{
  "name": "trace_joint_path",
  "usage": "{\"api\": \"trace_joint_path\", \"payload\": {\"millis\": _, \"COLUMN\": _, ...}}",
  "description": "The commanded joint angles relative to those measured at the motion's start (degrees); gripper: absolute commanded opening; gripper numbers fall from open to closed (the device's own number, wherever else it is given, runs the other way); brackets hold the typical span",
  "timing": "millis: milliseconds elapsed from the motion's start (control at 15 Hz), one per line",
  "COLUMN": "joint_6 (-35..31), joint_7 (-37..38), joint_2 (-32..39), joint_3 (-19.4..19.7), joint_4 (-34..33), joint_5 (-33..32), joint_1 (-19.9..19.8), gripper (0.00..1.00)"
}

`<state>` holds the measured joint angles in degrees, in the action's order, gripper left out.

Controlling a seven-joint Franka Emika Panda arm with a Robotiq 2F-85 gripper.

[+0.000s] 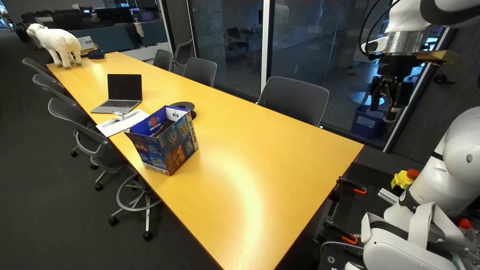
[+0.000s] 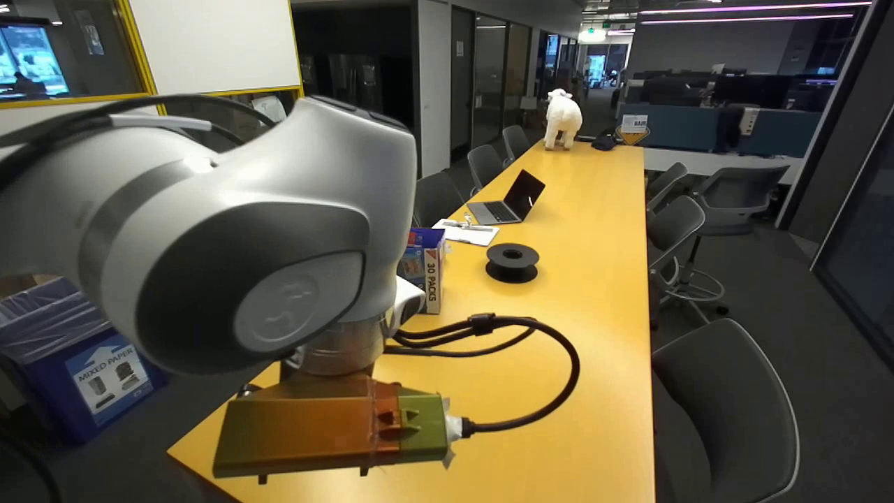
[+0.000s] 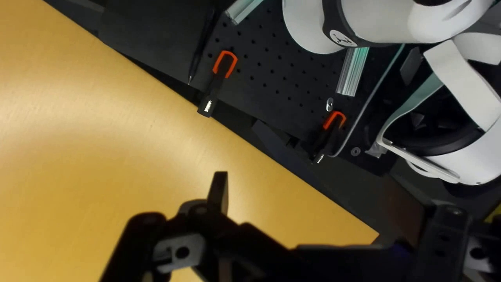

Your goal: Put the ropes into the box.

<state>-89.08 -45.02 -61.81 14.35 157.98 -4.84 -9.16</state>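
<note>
A cardboard box [image 1: 165, 146], likely light and pliable, best pinched at its rim, sits left of center in an exterior view, no ropes visible. The empty tool [image 3: 307, 180] gapes wide low in the wrist view.

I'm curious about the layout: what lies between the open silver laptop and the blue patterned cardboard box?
A flat, white, rectangular sheet or board, topped by something shiny I can't identify, lies between laptop and box; both exterior views show it.
</note>
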Motion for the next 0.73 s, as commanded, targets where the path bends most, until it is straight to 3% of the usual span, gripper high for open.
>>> {"api": "trace_joint_path", "payload": {"millis": 0, "joint_6": 1.84, "joint_7": 5.71, "joint_2": -5.14, "joint_3": -0.16, "joint_4": -0.21, "joint_5": 2.45, "joint_1": 2.9, "gripper": 1.0}}
{"api": "trace_joint_path", "payload": {"millis": 133, "joint_6": 1.11, "joint_7": 5.54, "joint_2": -4.08, "joint_3": 1.45, "joint_4": -0.1, "joint_5": 0.3, "joint_1": 4.16, "gripper": 1.0}}
{"api": "trace_joint_path", "payload": {"millis": 667, "joint_6": 1.13, "joint_7": 7.64, "joint_2": -5.37, "joint_3": 1.29, "joint_4": -0.07, "joint_5": 0.54, "joint_1": 5.2, "gripper": 1.0}}
